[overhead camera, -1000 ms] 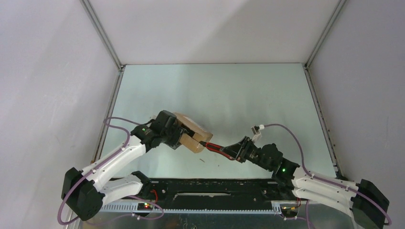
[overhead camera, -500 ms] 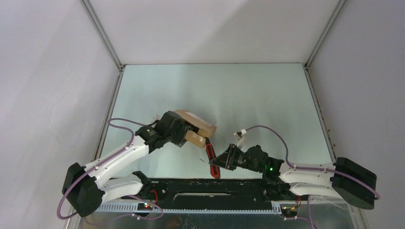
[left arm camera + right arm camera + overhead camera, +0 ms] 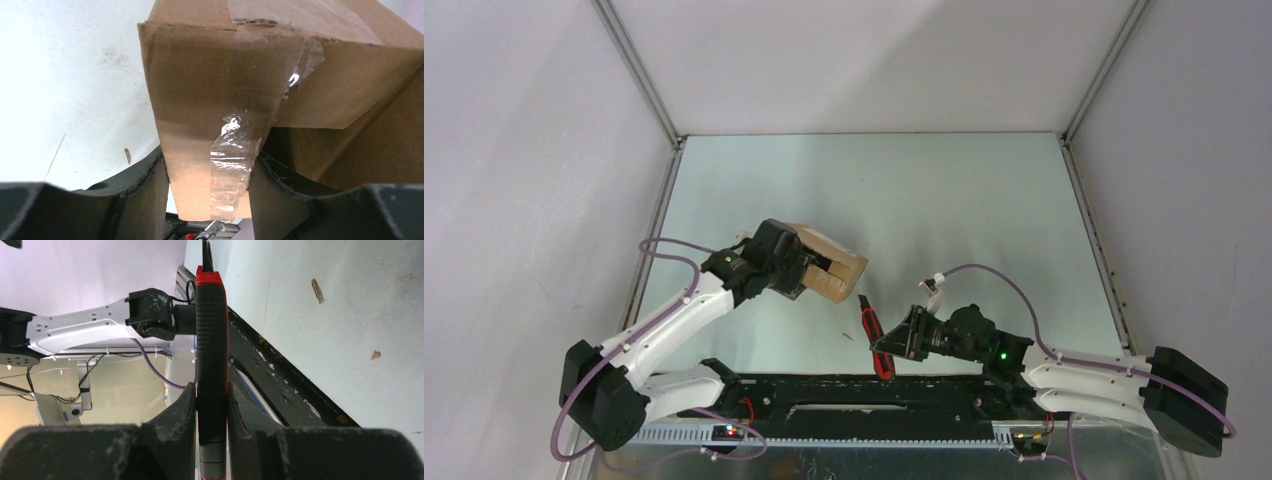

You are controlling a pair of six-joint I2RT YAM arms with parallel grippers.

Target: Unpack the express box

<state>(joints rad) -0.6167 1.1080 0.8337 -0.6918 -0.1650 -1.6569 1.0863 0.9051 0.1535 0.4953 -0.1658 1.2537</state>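
Left pincer [image 3: 816, 272] is pinching the small brown cardboard express box [image 3: 829, 250], tilted over the table [image 3: 944, 200]. The right pincer [image 3: 890, 344] sits nearer and to the right, clamped on a red-and-black utility knife [image 3: 869, 322] — the knife's long axis points roughly boxward.

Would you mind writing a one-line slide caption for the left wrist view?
Left gripper clamps the taped brown cardboard express box by one flap, pale tabletop beyond.
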